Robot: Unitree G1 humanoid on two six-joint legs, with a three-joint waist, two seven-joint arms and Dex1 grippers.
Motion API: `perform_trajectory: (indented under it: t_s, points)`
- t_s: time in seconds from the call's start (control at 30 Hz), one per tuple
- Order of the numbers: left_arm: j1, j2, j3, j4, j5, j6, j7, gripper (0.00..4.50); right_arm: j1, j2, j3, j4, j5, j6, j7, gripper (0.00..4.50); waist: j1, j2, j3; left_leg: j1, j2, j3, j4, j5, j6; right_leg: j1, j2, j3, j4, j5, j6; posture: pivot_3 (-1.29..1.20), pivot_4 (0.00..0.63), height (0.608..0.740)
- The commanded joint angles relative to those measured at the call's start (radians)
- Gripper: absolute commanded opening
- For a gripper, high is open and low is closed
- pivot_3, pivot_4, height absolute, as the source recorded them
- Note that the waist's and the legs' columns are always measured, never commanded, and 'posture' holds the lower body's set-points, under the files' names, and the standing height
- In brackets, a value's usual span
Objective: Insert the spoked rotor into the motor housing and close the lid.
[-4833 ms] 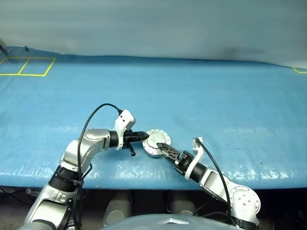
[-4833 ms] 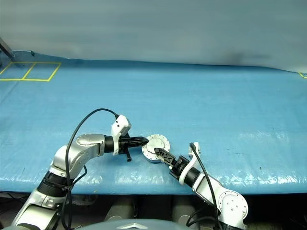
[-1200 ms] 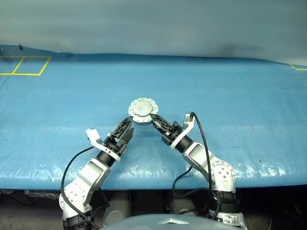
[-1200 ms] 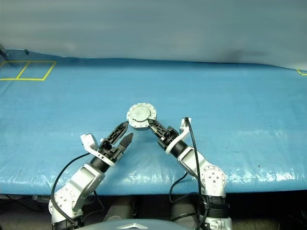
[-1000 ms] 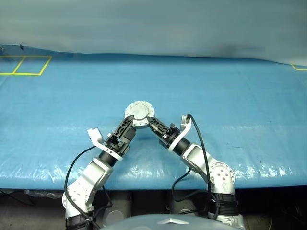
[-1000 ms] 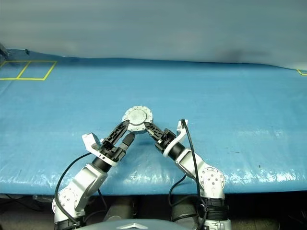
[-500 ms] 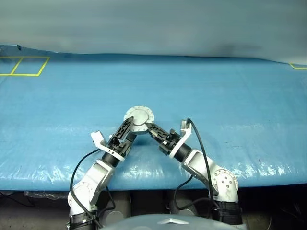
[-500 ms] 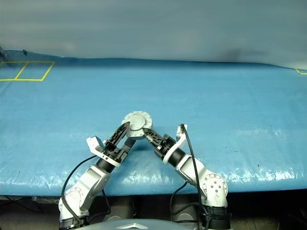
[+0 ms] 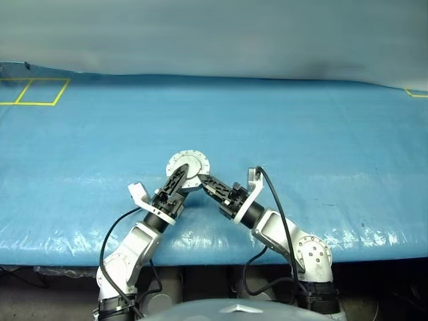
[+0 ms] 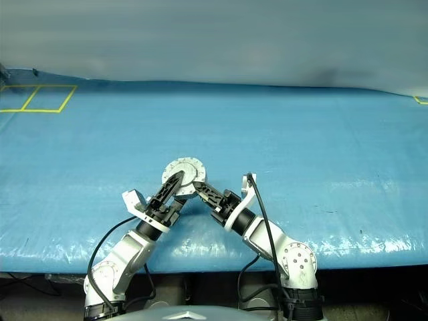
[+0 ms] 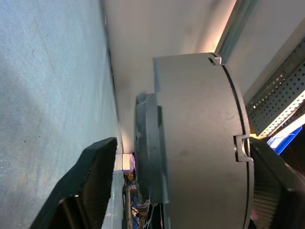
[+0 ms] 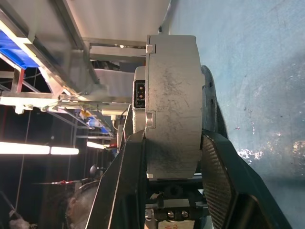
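The motor housing (image 9: 182, 160) is held up off the blue table with the lid (image 9: 189, 165) on it, the pale round face with its ring of holes turned toward my head. The spoked rotor is hidden. My right gripper (image 9: 200, 180) is shut on the housing's grey side wall (image 12: 171, 105), one finger on each flat face. My left gripper (image 9: 179, 176) straddles the same housing (image 11: 200, 143) from the other side. One of its fingers (image 11: 271, 191) lies against the housing and the other finger (image 11: 90, 186) stands a little apart from it.
The table is covered by a blue tarp (image 9: 301, 134), with its front edge close below my arms. Yellow tape squares (image 9: 33, 91) mark the far left corner and a yellow tape corner (image 9: 416, 93) the far right.
The housing was carried up off the table. Over the last second it came back toward me in the right gripper. The left gripper's fingers slid around it and narrowed.
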Motion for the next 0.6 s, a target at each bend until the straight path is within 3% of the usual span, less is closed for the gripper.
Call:
perform_trajectory:
  t_s: [0.03,0.17,0.47,0.5,0.6]
  points:
    - [0.002,-0.020,-0.012,-0.014,-0.020,0.002,-0.010,2.40,-0.012,0.010,0.014,-0.070,0.021,-0.014,0.040,1.20,0.000,0.000,0.000,0.000,0.000,0.000,0.000,0.000,0.000,0.000,0.000,0.000,0.000,0.000,0.000,0.00,0.150,0.740]
    - [-0.001,-0.016,-0.009,-0.014,-0.023,0.001,-0.003,2.42,-0.005,-0.002,0.016,-0.091,0.007,-0.010,0.092,1.20,0.000,0.000,0.000,0.000,0.000,0.000,0.000,0.000,0.000,0.000,0.000,0.000,0.000,0.000,0.000,0.00,0.150,0.740]
    - [-0.081,0.015,0.059,0.012,-0.006,-0.053,0.038,2.42,0.074,-0.086,-0.003,-0.177,-0.098,-0.036,0.174,4.28,0.000,0.000,0.000,0.000,0.000,0.000,0.000,0.000,0.000,0.000,0.000,0.000,0.000,0.000,0.000,0.00,0.150,0.740]
    - [-0.104,0.025,0.076,0.023,0.008,-0.071,0.048,2.42,0.084,-0.136,0.012,-0.206,-0.188,-0.042,0.195,4.50,0.002,0.000,0.000,0.000,0.000,0.000,0.000,0.000,0.000,0.000,0.000,0.000,0.000,0.000,0.000,0.00,0.150,0.740]
    - [-0.161,0.047,0.117,0.061,0.028,-0.104,0.068,2.42,0.102,-0.229,0.072,-0.258,-0.397,-0.080,0.256,4.50,0.007,0.000,0.000,0.000,0.000,0.000,0.001,0.000,0.000,0.000,0.000,0.000,0.000,0.000,0.000,0.00,0.150,0.740]
